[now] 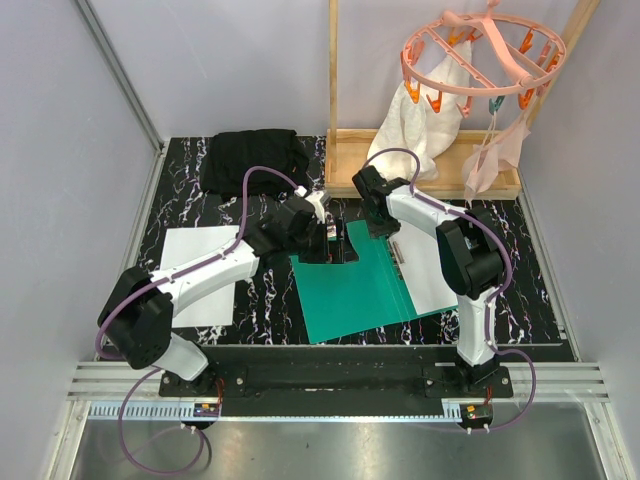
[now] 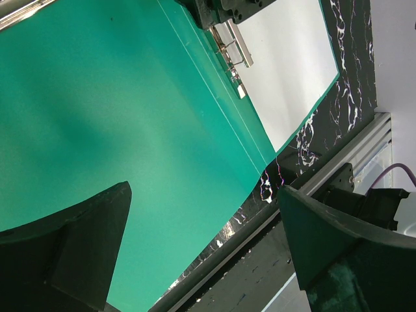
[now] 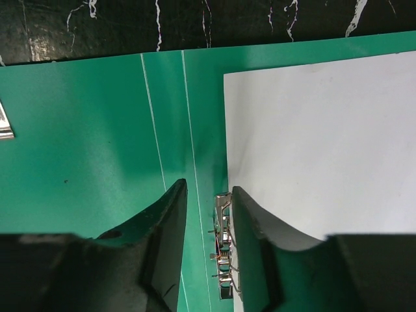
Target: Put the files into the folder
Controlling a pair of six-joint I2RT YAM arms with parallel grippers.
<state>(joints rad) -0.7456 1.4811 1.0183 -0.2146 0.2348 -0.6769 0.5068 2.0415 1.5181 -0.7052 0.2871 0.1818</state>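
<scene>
Between the black fingers [image 3: 162, 253] of the right gripper [image 3: 208, 214], a small silver metal clip [image 3: 223, 260] is sitting on the inside of the teal-green thin flat file folder [image 3: 97, 130], which is lying open on the table. The jaws are standing part-way apart and straddling the clip. A strip of green is showing between the clip and one finger, so nothing is being clenched. Whether the other finger is touching the clip I cannot tell.

Just beside that other finger, a plain white rectangular sheet of paper [image 3: 325, 143] is lying flat on one half of the folder and stretching ahead of the fingertips. Its long edge is running alongside the fold creases. Past the folder's edge, ahead of the tool, the black marble-patterned tabletop [image 3: 195, 26] is showing.

Next to it, the left gripper [image 2: 203, 195] is hovering over the bare green half of the folder. Its jaws are spread wide and are holding nothing. Ahead of its fingertips the same clip and the right gripper's fingers are appearing.

Behind the left gripper and out to its own side, a second plain white sheet [image 1: 200, 265] is lying on the tabletop apart from the folder, with the left arm crossing over it. Beyond the left gripper, near the table's far edge, a folded black cloth [image 1: 250, 160] is resting. Beyond the right gripper, a light wooden frame [image 1: 420, 185] is standing, and a round pink clip hanger [image 1: 480, 60] above it is carrying white cloths [image 1: 420, 125].
</scene>
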